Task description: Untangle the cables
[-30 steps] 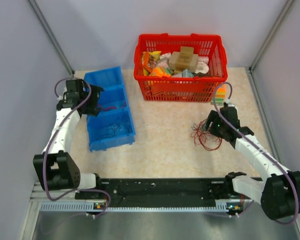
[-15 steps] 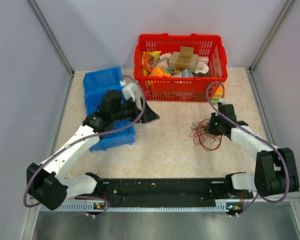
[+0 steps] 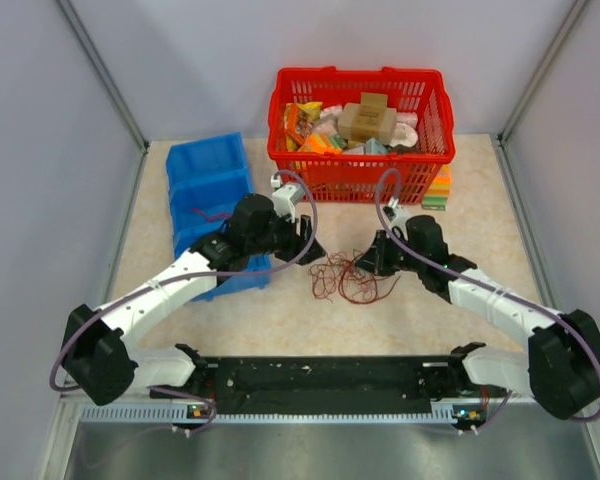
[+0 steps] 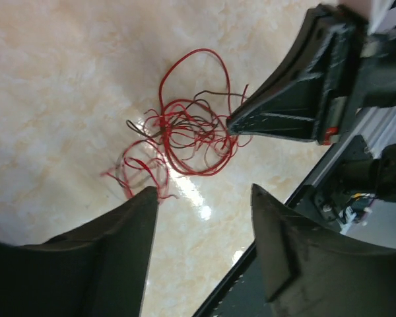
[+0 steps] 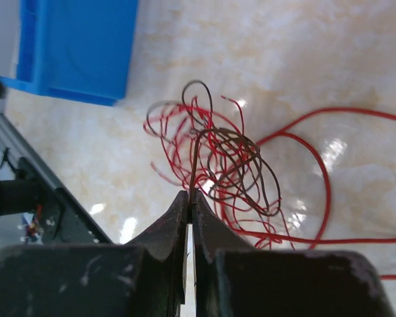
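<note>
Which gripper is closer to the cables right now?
Right. The right gripper is pinched shut on a strand of the cables at their right side; the left gripper hangs open just off their left side, gripping nothing.

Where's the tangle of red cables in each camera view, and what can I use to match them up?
Top external: cables just below centre, between the left tool and right tool.
Left wrist: cables above centre, right tool touching them.
Right wrist: cables mid-frame, just past the fingertips.
Shared landmark: the right tool, shut on a strand.
</note>
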Controlling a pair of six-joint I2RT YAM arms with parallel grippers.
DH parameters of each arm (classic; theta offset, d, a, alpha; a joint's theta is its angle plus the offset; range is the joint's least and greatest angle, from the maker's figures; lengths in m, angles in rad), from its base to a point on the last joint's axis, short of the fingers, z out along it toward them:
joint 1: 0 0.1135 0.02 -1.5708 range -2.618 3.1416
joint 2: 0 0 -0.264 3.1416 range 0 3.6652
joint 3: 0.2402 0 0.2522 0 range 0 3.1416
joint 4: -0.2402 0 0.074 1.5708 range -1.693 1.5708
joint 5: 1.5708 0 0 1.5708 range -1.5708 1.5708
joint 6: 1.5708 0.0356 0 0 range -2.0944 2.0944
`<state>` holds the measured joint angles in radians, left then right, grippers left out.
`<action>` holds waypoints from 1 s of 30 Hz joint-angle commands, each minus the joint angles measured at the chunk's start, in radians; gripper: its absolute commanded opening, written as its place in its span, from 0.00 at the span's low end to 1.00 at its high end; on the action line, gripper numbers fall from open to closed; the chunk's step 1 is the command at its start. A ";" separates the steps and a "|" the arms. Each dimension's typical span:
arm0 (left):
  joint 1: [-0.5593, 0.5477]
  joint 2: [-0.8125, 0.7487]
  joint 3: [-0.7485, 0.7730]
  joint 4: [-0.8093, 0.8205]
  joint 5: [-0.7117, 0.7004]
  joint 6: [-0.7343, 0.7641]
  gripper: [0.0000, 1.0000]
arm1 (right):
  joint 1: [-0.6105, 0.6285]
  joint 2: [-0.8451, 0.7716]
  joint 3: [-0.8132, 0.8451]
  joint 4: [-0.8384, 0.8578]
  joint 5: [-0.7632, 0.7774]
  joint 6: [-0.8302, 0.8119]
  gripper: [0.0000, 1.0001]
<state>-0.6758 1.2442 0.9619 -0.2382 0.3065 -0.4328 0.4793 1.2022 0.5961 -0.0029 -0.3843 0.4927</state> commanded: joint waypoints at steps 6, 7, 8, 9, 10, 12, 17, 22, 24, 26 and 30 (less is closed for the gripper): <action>-0.002 0.132 0.037 0.056 0.066 0.012 0.63 | -0.004 -0.046 -0.007 0.092 -0.130 0.043 0.00; -0.002 0.150 0.038 0.053 0.066 0.012 0.66 | -0.004 -0.049 -0.013 0.096 -0.134 0.044 0.00; -0.002 0.167 0.041 0.050 0.066 0.012 0.69 | -0.004 -0.049 -0.019 0.101 -0.143 0.044 0.00; -0.002 0.181 0.044 0.050 0.068 0.014 0.70 | -0.004 -0.052 -0.022 0.104 -0.151 0.047 0.00; -0.002 0.195 0.050 0.050 0.071 0.016 0.71 | -0.004 -0.052 -0.025 0.104 -0.157 0.049 0.00; -0.004 0.230 0.063 0.050 0.078 0.017 0.72 | -0.004 -0.053 -0.035 0.110 -0.162 0.052 0.00; -0.024 0.313 0.089 0.071 0.100 -0.001 0.68 | -0.004 -0.050 -0.042 0.123 -0.177 0.061 0.00; -0.060 0.366 0.115 0.088 0.080 -0.012 0.60 | -0.004 -0.066 -0.050 0.123 -0.177 0.069 0.00; -0.068 0.388 0.129 0.071 0.050 -0.017 0.53 | -0.004 -0.075 -0.050 0.116 -0.179 0.069 0.00; -0.068 0.397 0.136 0.063 0.028 -0.021 0.45 | -0.004 -0.085 -0.050 0.106 -0.176 0.066 0.00; -0.068 0.385 0.146 0.037 -0.016 -0.003 0.27 | -0.002 -0.110 -0.050 0.075 -0.145 0.063 0.00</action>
<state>-0.7452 1.6424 1.0626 -0.2100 0.3454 -0.4492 0.4774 1.1439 0.5484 0.0620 -0.5434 0.5552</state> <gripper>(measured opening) 0.343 0.007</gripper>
